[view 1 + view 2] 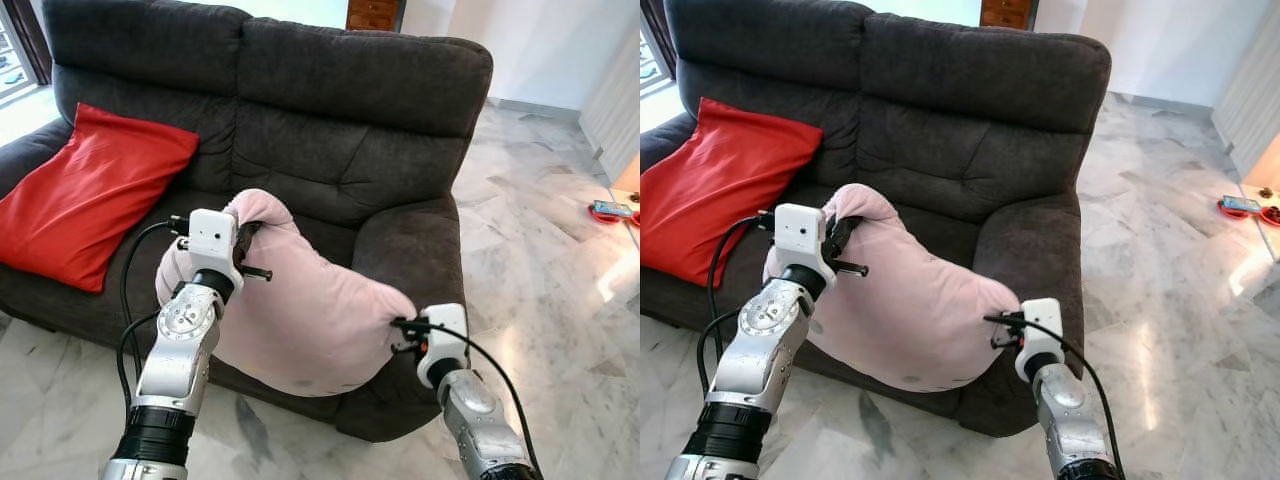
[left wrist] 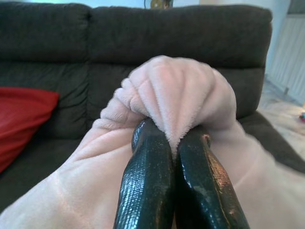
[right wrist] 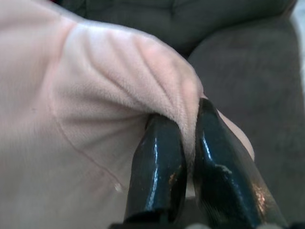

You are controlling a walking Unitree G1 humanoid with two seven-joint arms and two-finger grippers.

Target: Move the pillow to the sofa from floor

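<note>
Since it's floppy, I've got the pink pillow (image 1: 300, 310) pinched at two corners, left gripper (image 2: 174, 143) and right gripper (image 3: 188, 138) both clamped on fabric, hanging just in front of the sofa (image 1: 340, 130) seat (not on it yet).

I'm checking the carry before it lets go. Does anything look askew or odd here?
Only the pink pillow looks odd: it sags bent between the left gripper and right gripper, each pinching a bunched corner, in front of the sofa seat. The red cushion leans normally against the sofa's back corner.
</note>
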